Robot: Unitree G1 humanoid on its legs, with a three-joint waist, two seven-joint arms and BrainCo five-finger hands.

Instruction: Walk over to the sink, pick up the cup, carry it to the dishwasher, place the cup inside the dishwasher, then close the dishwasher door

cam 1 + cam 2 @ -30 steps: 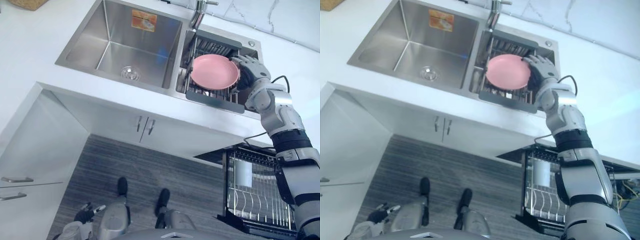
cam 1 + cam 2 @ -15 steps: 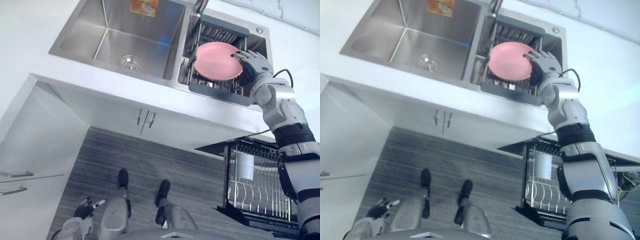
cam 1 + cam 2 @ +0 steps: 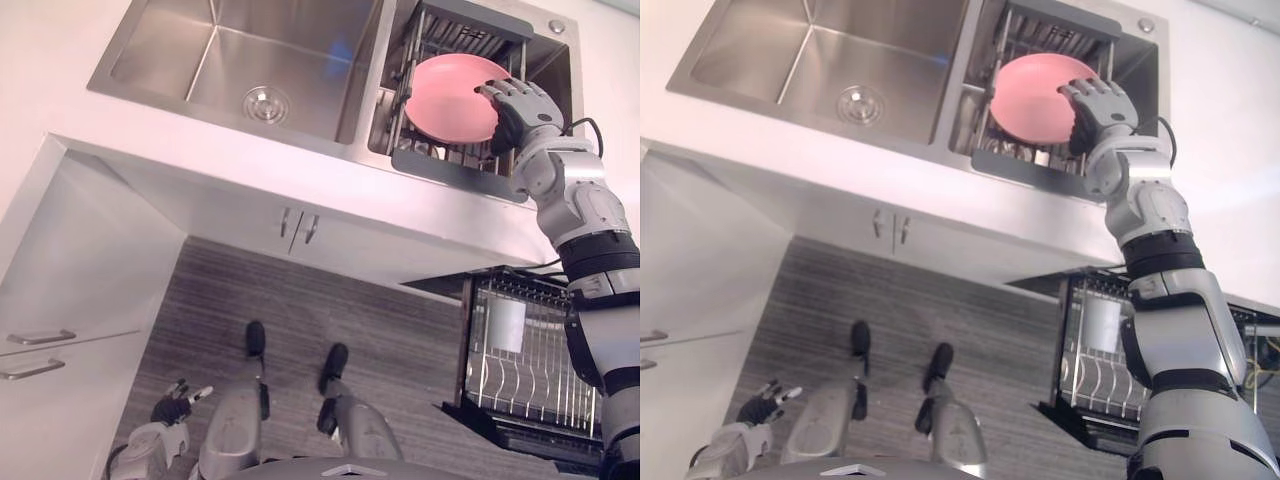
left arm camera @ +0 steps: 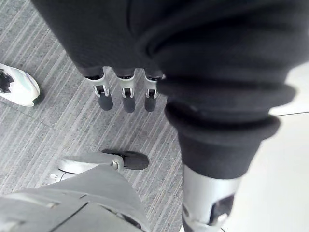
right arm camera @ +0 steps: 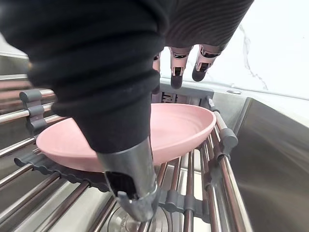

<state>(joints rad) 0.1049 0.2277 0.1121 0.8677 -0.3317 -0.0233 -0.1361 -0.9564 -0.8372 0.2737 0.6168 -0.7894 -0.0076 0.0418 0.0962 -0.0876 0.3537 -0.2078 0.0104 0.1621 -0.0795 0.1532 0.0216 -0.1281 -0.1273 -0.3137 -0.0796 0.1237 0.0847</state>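
Right robot hand (image 3: 518,108): reached out over the drying rack (image 3: 455,168) set in the right part of the sink (image 3: 290,40), at the right rim of a pink bowl (image 3: 450,97).

The bowl is the item at this hand; it lies on the rack's rails, slightly tilted.

Hand state: fingers (image 5: 176,75) extended above the bowl's hollow and thumb (image 5: 130,188) down at its near edge, held apart with the rim between them. They are not clamped on it. Contact with the rim cannot be confirmed.

Dishwasher (image 3: 540,350): below this arm, under the desk (image 3: 40,60), door open, wire rack exposed. A pale cup-shaped item (image 3: 507,325) stands in that rack; what it is cannot be told.

Left robot hand (image 3: 172,409): hangs low above the floor (image 3: 300,320), well apart from the sink, fingers straight and holding nothing. A person's white shoe (image 4: 17,84) is on the floor near it.
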